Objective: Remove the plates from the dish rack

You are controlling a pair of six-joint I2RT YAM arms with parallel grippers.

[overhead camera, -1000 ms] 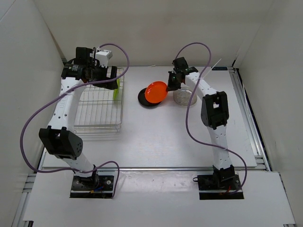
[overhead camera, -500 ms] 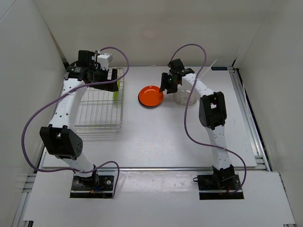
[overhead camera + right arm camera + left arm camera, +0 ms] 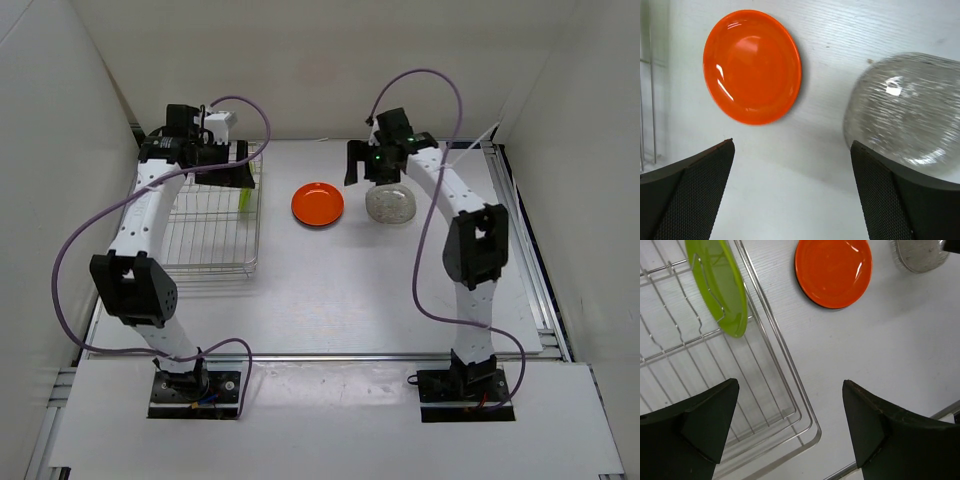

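Note:
The orange plate (image 3: 318,204) lies flat on the table on top of the black plate (image 3: 813,298), of which only a thin dark rim shows. The clear plate (image 3: 391,204) lies just to its right. The lime green plate (image 3: 243,190) stands on edge in the dish rack (image 3: 205,235), near the rack's far right side. My right gripper (image 3: 365,168) hangs open above the gap between the orange plate (image 3: 752,65) and the clear plate (image 3: 910,107), holding nothing. My left gripper (image 3: 234,172) is open above the rack's right rail (image 3: 790,385), with the green plate (image 3: 720,285) ahead of it.
White walls close in the table on the left, back and right. The rack fills the table's left part. Purple cables loop from both arms. A metal rail (image 3: 520,240) runs along the table's right edge.
My right gripper opened, let the orange plate settle flat on the black plate, and drew up and to the right. My left gripper barely shifted above the rack.

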